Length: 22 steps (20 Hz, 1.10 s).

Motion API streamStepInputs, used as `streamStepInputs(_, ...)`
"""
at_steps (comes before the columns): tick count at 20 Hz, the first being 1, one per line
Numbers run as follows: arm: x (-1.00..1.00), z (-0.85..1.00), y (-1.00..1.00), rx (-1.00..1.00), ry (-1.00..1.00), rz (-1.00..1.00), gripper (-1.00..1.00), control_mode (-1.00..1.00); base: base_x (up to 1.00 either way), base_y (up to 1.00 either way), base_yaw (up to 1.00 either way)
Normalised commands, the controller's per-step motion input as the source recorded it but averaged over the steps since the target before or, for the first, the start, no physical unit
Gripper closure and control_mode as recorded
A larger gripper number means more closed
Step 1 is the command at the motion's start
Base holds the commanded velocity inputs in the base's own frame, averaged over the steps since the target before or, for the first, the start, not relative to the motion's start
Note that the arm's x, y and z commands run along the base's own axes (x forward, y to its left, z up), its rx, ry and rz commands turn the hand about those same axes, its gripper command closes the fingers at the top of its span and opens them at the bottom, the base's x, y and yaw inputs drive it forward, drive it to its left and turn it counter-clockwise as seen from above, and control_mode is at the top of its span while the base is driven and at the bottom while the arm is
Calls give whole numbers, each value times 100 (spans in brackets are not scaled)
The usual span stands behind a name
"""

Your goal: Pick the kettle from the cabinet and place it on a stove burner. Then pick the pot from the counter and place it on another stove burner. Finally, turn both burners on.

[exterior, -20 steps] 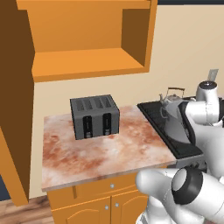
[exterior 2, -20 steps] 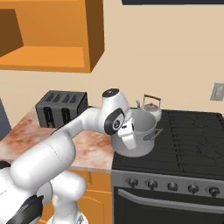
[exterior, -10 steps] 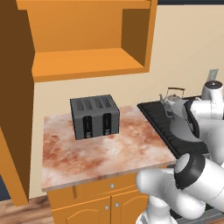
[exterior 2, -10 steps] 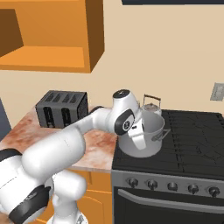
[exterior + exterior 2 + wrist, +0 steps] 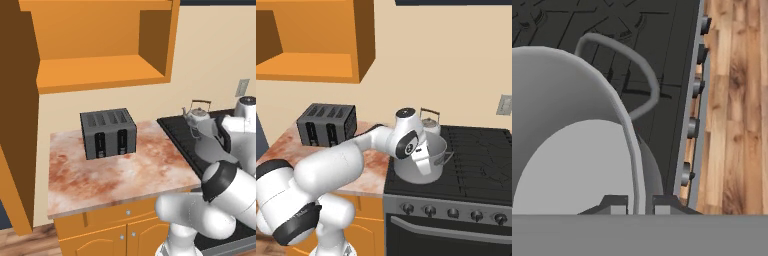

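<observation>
While the gripper (image 5: pixel 637 204) pinches the rim of the pot (image 5: pixel 423 161) with 1 finger inside and 1 outside, the pot sits over the front left burner (image 5: pixel 421 182) of the stove. Behind it, the kettle (image 5: pixel 429 123) stands on the back burner.

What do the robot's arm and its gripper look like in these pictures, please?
The arm is glossy white, built of rounded, tube-like segments with dark bands at the joints and a black disc with small markings near the wrist. No cables show. The gripper has two small dark grey, blocky fingertips.
</observation>
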Motion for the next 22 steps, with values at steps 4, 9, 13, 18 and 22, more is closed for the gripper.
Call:
streamStepInputs(4,6,-5,-19,2,0,5,100,-100,0,0,0)
streamStepInputs(9,4,0,-18,0,0,3,100,-100,0,0,0)
streamStepInputs(13,9,-3,-13,0,0,2,100,-100,0,0,0)
streamStepInputs(18,18,-9,-5,1,0,3,100,-100,0,0,0)
streamStepInputs(22,18,-12,-2,0,0,2,100,-100,0,0,0)
